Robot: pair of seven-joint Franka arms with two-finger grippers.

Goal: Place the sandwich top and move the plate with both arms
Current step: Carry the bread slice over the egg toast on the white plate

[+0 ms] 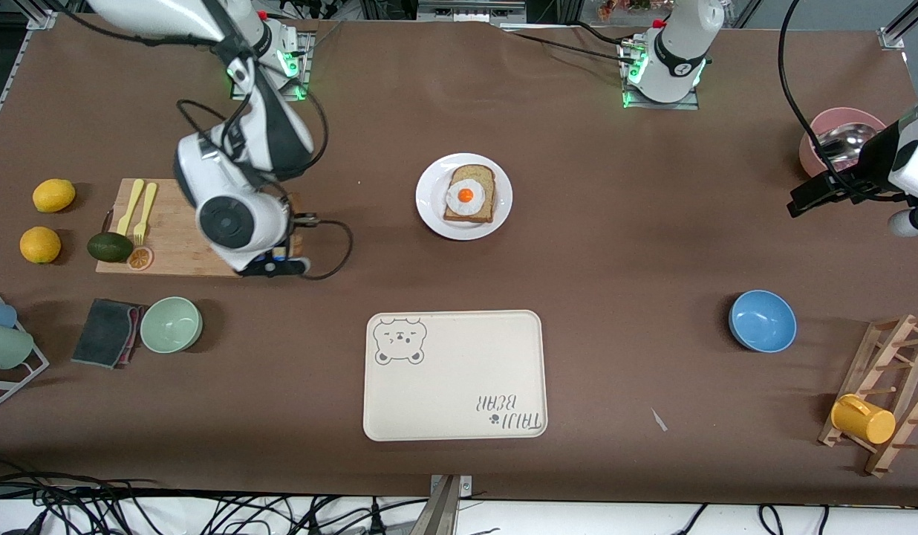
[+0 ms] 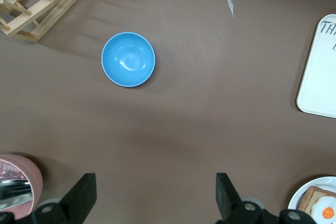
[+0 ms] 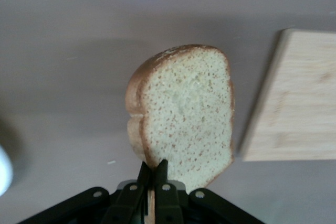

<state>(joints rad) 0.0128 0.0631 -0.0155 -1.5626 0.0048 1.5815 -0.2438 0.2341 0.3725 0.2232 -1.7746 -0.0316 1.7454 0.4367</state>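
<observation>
While gripped: bread slice (image 3: 184,114), pinched at its edge
Right gripper (image 3: 152,174): clamped on slice, over cutting board (image 1: 178,230) edge
Left gripper (image 2: 155,195): spread wide, waiting over bare table (image 1: 622,223)
Plate (image 1: 429,212): carrying egg slice (image 1: 470,195)

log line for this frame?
right gripper: shut on sandwich top, by cutting board | left gripper: open, waiting | plate: egg slice

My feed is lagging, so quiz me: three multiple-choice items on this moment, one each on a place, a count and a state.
1. Where is the egg slice? A on the plate; B on the tray; C on the board
2. How many lemons? A one; B two; C three
3. What is the right gripper doing? A open; B shut on bread; C shut, holding nothing

Key: 1 A, egg slice lies on the white plate. 2 B, two lemons sit beside the board. 3 B, the right wrist view shows the jaws pinching the bread's edge.
</observation>
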